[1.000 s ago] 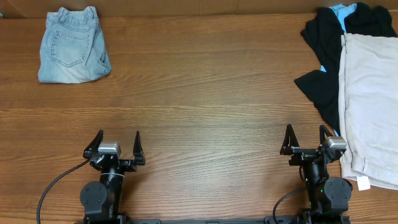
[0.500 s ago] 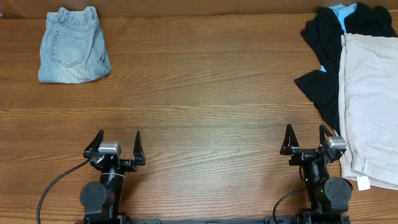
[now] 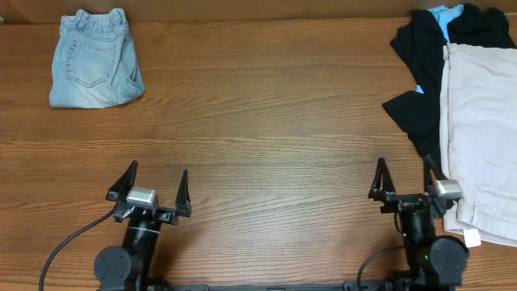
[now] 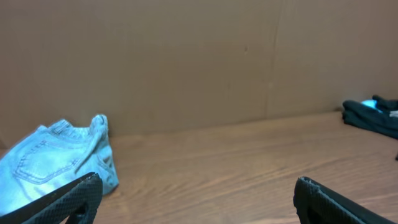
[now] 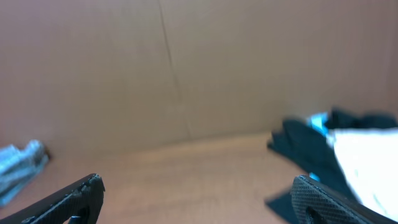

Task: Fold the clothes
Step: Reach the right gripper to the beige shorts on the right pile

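Note:
Pale beige shorts [image 3: 483, 129] with a small white tag [image 3: 472, 238] lie spread at the right edge, over a black garment [image 3: 420, 56] and a light-blue one [image 3: 441, 14]. Folded light-blue denim shorts [image 3: 93, 58] lie at the far left. My left gripper [image 3: 153, 188] is open and empty near the front edge. My right gripper [image 3: 403, 179] is open and empty, just left of the beige shorts. The denim shorts also show in the left wrist view [image 4: 56, 158]. The black garment [image 5: 311, 152] and beige shorts [image 5: 370, 162] show blurred in the right wrist view.
A brown cardboard wall [image 4: 199, 56] stands behind the wooden table [image 3: 266, 121]. The clothes pile overhangs the right edge of the overhead view.
Both grippers have lifted; the right one moved a little to the right. The clothes have not moved.

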